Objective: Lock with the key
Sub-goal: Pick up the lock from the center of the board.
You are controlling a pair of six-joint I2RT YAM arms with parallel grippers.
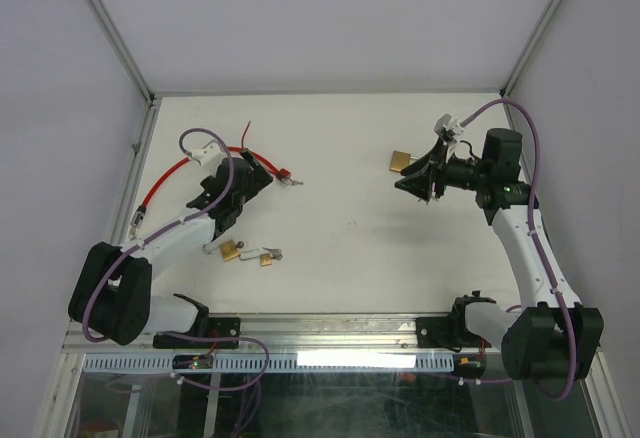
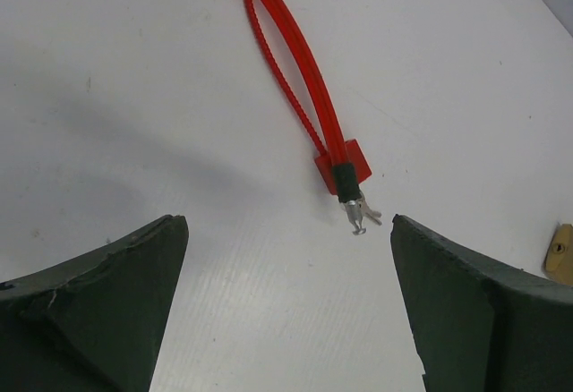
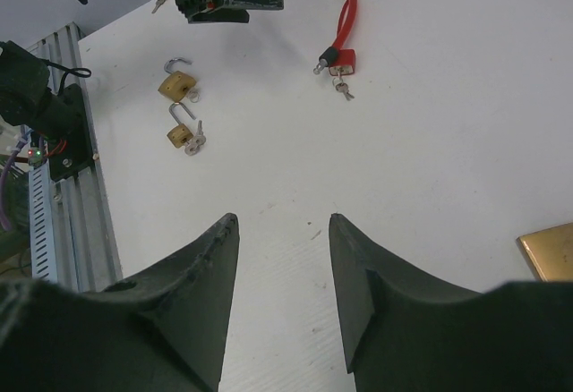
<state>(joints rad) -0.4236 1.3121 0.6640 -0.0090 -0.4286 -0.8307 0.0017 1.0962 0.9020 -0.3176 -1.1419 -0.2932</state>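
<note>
A red cable lock (image 1: 180, 168) lies at the back left, its red head (image 2: 345, 164) carrying small silver keys (image 2: 361, 213). My left gripper (image 2: 288, 231) is open just short of those keys, with nothing between its fingers; in the top view it (image 1: 265, 173) points at the lock head (image 1: 286, 174). Two small brass padlocks (image 1: 230, 250) (image 1: 268, 256) lie nearer the front, shackles pointing left, one with a key (image 3: 194, 141) in it. My right gripper (image 3: 282, 222) is open and empty above bare table, beside a larger brass padlock (image 1: 402, 161).
The white table is walled on the left, back and right, with an aluminium rail (image 1: 330, 328) along the near edge. The red cable loops toward the left wall. A corner of the larger brass padlock (image 3: 548, 249) shows at the right wrist view's edge.
</note>
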